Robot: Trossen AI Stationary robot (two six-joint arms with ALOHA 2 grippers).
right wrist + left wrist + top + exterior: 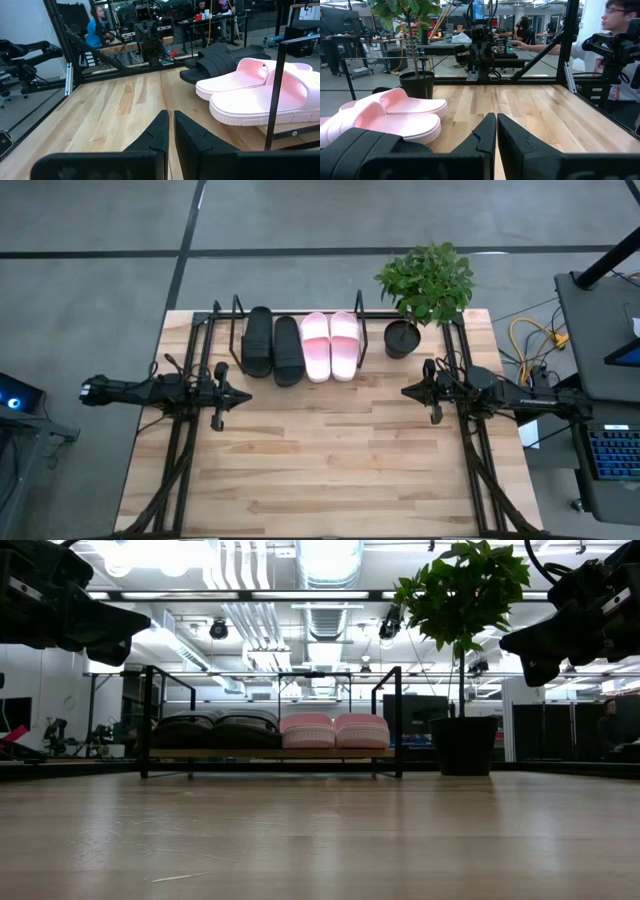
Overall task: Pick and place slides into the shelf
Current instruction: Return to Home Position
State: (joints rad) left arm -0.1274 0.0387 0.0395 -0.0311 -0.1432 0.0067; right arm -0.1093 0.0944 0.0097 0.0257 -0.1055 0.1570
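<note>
From above, the shelf (228,330) stood at the counter's (330,470) twelve o'clock edge with all four slides on it. The black pair (272,345) lay toward eleven and the pink pair (331,345) right beside it at twelve. One black slide poked forward past its mate. The left pincer (240,394) hung at nine o'clock and the right pincer (412,391) at three, both apart from the shelf. To my eye the risk lay there: a careless swing of the left arm could clip that forward toe and drag it off. The right arm could likewise knock the potted plant (425,285) at one o'clock.

At counter level, the four wide-strapped slides sat in a row on the board, none tilted.

The left wrist camera showed its fingers (482,140) drawn almost together, holding nothing, with the pink slides close by.

The right wrist camera showed the same narrow, empty grip, with the pink pair behind a shelf upright.
</note>
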